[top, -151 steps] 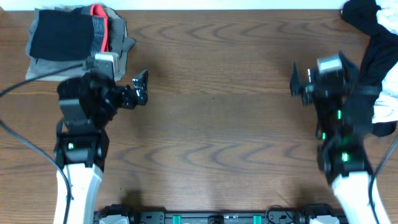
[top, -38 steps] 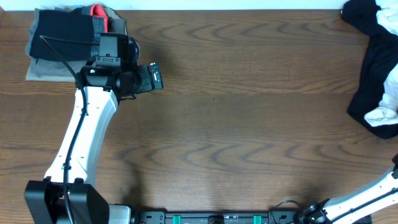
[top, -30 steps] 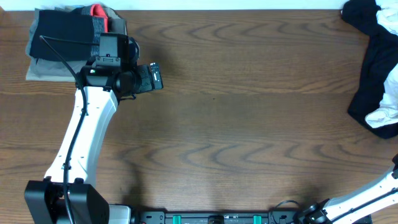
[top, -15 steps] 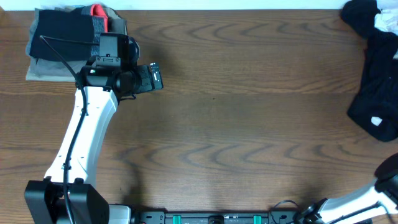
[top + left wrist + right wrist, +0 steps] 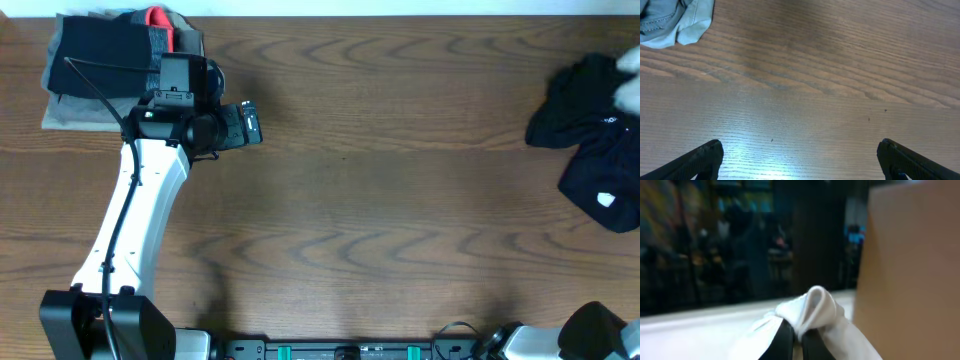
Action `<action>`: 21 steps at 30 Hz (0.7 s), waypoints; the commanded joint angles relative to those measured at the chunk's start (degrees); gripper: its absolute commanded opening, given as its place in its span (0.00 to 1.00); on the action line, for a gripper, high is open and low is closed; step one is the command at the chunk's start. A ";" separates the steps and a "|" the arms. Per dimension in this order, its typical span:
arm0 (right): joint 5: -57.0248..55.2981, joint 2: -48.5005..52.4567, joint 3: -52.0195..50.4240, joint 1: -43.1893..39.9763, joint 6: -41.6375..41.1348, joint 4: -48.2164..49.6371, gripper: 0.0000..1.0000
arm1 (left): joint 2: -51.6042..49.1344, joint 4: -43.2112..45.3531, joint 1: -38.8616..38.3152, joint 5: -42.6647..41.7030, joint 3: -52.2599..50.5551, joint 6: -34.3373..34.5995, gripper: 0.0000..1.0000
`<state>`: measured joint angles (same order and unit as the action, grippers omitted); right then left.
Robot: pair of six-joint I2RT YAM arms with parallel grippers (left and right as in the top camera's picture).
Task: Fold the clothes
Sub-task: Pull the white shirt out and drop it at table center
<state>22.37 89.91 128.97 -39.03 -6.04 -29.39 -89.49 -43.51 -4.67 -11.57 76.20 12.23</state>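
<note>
Black garments (image 5: 585, 95) with a small white patch lie bunched at the table's right edge in the overhead view. A blurred bit of white cloth (image 5: 631, 62) shows just above them. In the right wrist view my right gripper (image 5: 797, 339) is shut on a fold of a white garment (image 5: 816, 309), lifted with the room behind it. That gripper is outside the overhead view. My left gripper (image 5: 250, 125) hovers at the upper left, open (image 5: 800, 152) over bare wood with nothing between its fingers.
A folded stack of grey, black and red-trimmed garments (image 5: 110, 60) sits at the far left corner; its grey corner (image 5: 677, 25) shows in the left wrist view. The wooden table (image 5: 400, 220) spans the view. The right arm's base (image 5: 600, 335) is at the bottom right.
The black garments at the right have shifted left and bunched up, and the white part has been pulled up toward the edge. The left arm has moved lower.
</note>
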 commanded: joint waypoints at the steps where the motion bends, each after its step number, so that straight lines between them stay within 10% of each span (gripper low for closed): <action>1: 6.25 0.76 0.35 1.64 -4.92 0.90 0.01 | -0.55 -0.13 -0.17 0.70 0.90 0.55 0.99; 21: 13.00 7.39 0.20 31.12 -1.57 -9.16 0.02 | 1.29 2.84 2.40 0.68 1.05 0.55 0.99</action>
<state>35.03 94.78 128.86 -10.63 -8.95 -37.58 -89.47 -41.25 -3.57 -11.57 76.20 12.23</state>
